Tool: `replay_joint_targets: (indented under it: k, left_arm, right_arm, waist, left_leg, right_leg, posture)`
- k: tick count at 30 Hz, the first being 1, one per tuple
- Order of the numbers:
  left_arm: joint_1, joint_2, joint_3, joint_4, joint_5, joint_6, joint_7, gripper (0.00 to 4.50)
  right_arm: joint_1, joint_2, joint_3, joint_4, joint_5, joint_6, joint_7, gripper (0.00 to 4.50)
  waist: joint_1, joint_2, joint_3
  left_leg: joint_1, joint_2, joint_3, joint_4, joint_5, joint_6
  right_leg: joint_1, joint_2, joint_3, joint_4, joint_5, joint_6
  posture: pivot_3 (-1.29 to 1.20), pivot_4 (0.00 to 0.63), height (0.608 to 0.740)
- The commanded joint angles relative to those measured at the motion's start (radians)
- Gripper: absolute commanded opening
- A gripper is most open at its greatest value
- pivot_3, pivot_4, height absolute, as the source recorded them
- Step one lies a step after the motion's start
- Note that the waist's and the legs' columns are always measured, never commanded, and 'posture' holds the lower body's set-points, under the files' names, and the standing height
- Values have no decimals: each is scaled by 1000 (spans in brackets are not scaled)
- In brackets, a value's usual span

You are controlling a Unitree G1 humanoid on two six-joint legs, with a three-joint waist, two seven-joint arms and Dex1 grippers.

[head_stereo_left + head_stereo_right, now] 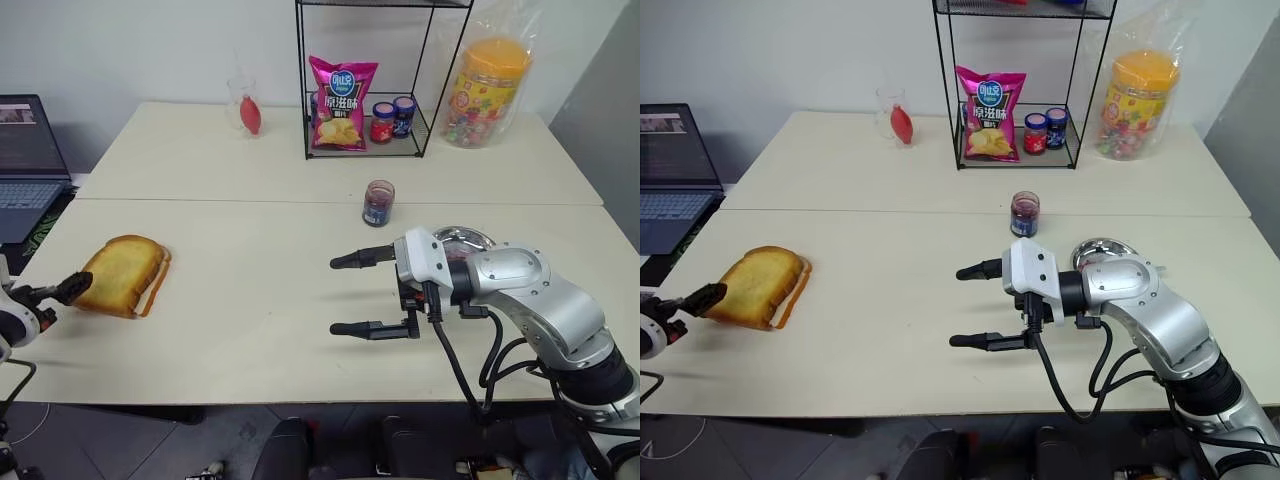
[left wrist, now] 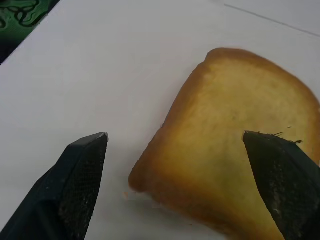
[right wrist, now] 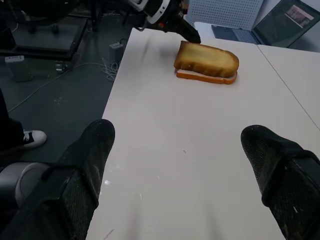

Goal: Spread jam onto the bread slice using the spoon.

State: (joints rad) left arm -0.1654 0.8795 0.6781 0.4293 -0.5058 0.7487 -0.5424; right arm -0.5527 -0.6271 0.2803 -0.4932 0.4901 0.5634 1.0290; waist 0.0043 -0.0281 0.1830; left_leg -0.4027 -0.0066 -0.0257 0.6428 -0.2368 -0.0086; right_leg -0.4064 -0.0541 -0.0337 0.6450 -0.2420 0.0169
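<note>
The bread slice (image 1: 120, 272), golden-brown and thick, lies at the table's left on top of a paler, thinner slice (image 1: 157, 290). My left gripper (image 2: 175, 136) is open at the table's left edge, its fingers (image 1: 68, 288) spread on either side of the bread's near corner, apart from it. My right gripper (image 1: 340, 296) stands open over the middle of the table, pointing left toward the bread, with nothing between its fingers. The jam shows as the dark contents of a small glass jar (image 1: 378, 203) behind the right gripper. The spoon is out of view.
A shiny metal dish (image 1: 465, 240) sits behind my right forearm. At the back stands a wire rack (image 1: 304, 100) with a pink crisp bag (image 1: 340, 103) and two lidded jars (image 1: 392, 119). A sweets tub (image 1: 487, 92), a glass (image 1: 244, 105) and a laptop (image 1: 25, 160) are also there.
</note>
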Motion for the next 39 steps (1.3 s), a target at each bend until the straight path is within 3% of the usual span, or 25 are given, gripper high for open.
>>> replay_joint_targets:
  k: [1,10,17,31,39]
  left_arm:
    - [2,-15,40,-40,-19,38,45,4500]
    - [-50,-50,52,-28,-36,53,111,4500]
    - [-78,-57,59,-13,-50,59,118,2764]
    - [-63,-74,88,-51,-80,49,133,28]
    - [-65,-134,196,-200,-248,108,99,28]
  right_arm:
    - [-21,-4,-11,-20,9,6,10,4481]
    - [-19,-8,-21,-36,15,23,7,4481]
    - [-18,-16,-16,-30,6,15,17,4500]
    - [-7,-32,-26,-43,13,12,26,4500]
    - [1,-36,-34,-47,20,11,27,4500]
  waist:
    - [0,-1,0]
    - [2,-1,0]
    - [2,-1,-1]
    - [5,-1,-1]
    - [8,-1,-1]
  left_leg:
    - [0,0,0,0,0,0]
    - [-1,0,0,0,0,0]
    - [-1,0,0,0,0,0]
    - [-3,0,0,1,0,0]
    - [-4,0,0,1,0,0]
  right_leg:
    - [0,0,0,0,0,0]
    - [0,0,0,0,0,-1]
    - [0,0,0,0,0,-1]
    - [0,-1,0,1,0,-1]
    - [0,-1,0,0,0,-1]
  posture:
    - [0,150,740]
    - [0,150,740]
    - [0,150,740]
    - [0,150,740]
    - [0,150,740]
